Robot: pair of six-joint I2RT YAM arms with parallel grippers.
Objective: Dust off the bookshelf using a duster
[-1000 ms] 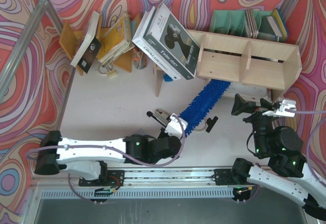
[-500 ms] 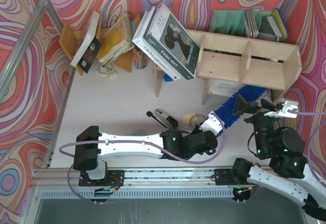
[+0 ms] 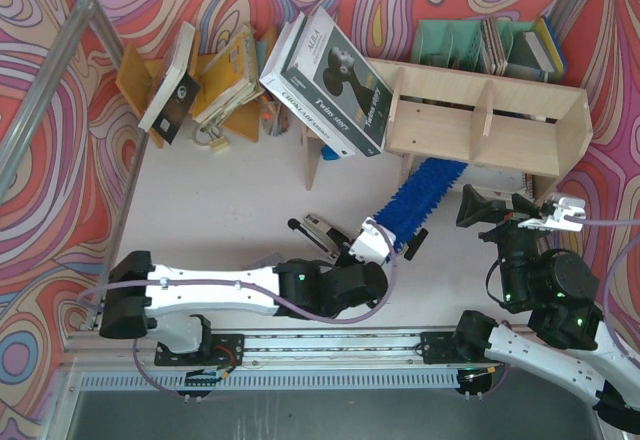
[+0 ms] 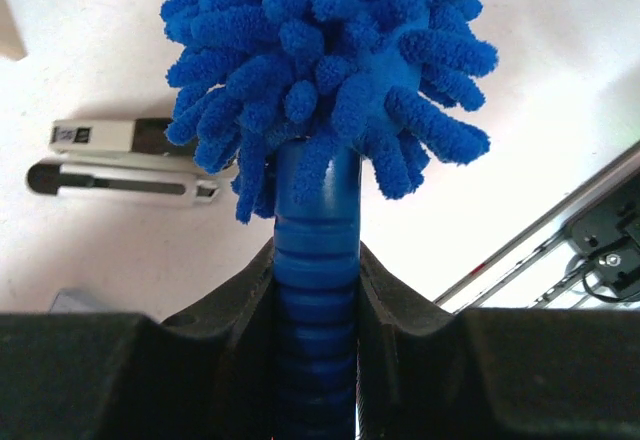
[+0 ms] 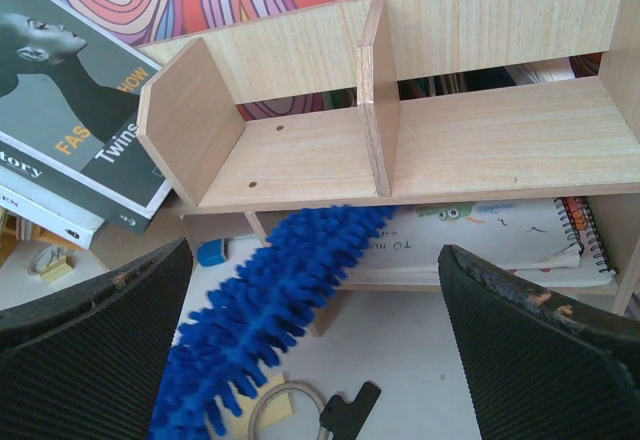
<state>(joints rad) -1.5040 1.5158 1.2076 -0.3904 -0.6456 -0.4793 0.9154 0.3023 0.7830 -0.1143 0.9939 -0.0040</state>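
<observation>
Now at the pale bookshelf [image 3: 480,125], the blue duster [image 3: 420,192] slants up from the counter [image 3: 230,200], tip at the lower board's front edge (near the divider); left end effector [image 4: 318,280] clamps its handle, right end effector [image 5: 315,350] spread wide, empty

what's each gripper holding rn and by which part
The left gripper is shut on the duster, clamped on its ribbed handle just below the fluffy head. The right gripper is open, holding nothing.
</observation>
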